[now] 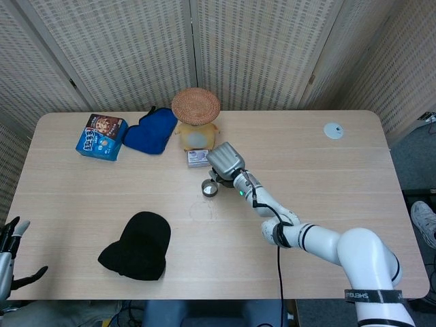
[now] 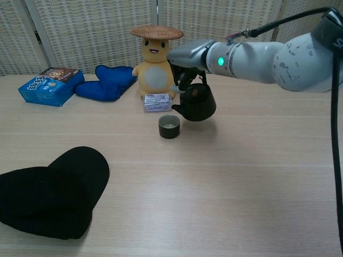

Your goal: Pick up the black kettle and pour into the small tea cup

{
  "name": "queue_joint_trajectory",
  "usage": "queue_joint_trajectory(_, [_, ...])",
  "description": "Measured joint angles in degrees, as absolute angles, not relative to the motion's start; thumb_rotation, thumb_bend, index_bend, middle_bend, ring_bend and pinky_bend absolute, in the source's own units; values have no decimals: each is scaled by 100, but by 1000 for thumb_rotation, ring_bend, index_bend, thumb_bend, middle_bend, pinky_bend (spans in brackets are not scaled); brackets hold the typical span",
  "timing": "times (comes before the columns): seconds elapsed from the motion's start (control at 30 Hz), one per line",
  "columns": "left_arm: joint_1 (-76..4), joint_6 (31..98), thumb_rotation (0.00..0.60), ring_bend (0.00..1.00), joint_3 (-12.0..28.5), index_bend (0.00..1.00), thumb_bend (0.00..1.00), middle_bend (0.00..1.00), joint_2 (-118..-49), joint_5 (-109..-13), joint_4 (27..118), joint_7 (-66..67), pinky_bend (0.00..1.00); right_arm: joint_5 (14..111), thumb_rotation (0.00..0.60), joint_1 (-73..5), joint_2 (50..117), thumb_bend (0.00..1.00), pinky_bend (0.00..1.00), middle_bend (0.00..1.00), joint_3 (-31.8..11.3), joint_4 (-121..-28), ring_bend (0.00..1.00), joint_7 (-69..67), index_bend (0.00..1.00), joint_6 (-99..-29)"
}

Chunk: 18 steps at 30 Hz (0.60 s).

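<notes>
One right robot hand (image 2: 187, 56) of yours grips the round black kettle (image 2: 196, 104) aloft, spout just above the small dark tea cup (image 2: 169, 127); your left robot hand (image 1: 8, 253) hangs open off the bench's front-left corner.

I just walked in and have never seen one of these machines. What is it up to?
The robot's right hand holds a black kettle in the air, its spout tipped toward a small tea cup on the table. No liquid shows. The left hand hangs off the table's near corner, holding nothing.
</notes>
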State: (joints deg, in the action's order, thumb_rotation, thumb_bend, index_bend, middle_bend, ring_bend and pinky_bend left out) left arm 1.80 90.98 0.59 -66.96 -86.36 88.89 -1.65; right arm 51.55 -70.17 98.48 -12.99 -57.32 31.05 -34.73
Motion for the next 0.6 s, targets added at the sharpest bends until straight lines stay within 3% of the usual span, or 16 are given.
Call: queue_joint_trajectory(0.6, [245, 9136, 594, 45, 61, 89, 94, 0, -6734, -8636, 8856, -183, 0, 5044, 444, -7290, 10002, 509, 617, 1000, -1176, -5624, 911, 3450, 1000, -3547])
